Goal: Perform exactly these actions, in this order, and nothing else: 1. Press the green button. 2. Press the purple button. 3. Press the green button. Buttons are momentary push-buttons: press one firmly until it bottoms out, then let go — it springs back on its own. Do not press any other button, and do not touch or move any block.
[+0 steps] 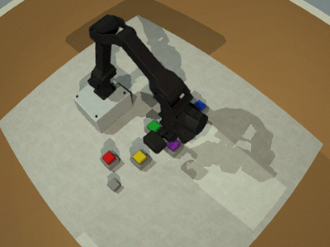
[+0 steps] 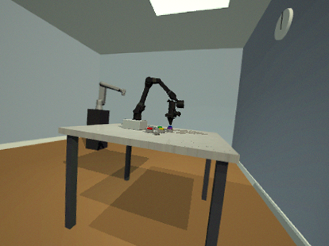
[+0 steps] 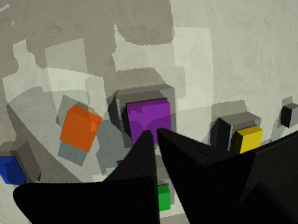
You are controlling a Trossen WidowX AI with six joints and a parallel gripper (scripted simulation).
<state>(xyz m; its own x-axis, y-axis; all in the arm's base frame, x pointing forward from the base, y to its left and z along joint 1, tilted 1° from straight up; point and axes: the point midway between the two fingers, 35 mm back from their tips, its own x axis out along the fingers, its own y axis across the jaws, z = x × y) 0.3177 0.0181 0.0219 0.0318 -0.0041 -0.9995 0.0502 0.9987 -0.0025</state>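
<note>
The purple button [image 1: 173, 146] [image 3: 148, 118] sits on a grey housing, with its cap standing up. My gripper [image 3: 153, 135] [image 2: 170, 123] is shut and empty. Its tips point down at the near edge of the purple cap in the wrist view and look slightly above it in the exterior view; contact cannot be told. The green button [image 1: 153, 126] lies on the base side of the purple one. In the wrist view the green button [image 3: 164, 198] shows only partly between the dark fingers. In the top view the gripper body hides the fingertips and part of the purple button.
An orange block [image 3: 80, 128] lies beside the purple button. The blue button [image 1: 200, 105] [image 3: 12, 170] is beyond it. The yellow button [image 1: 139, 157] [image 3: 248, 140] is on the other side, with the red button [image 1: 109, 158] and a small grey block [image 1: 113, 185] farther out.
</note>
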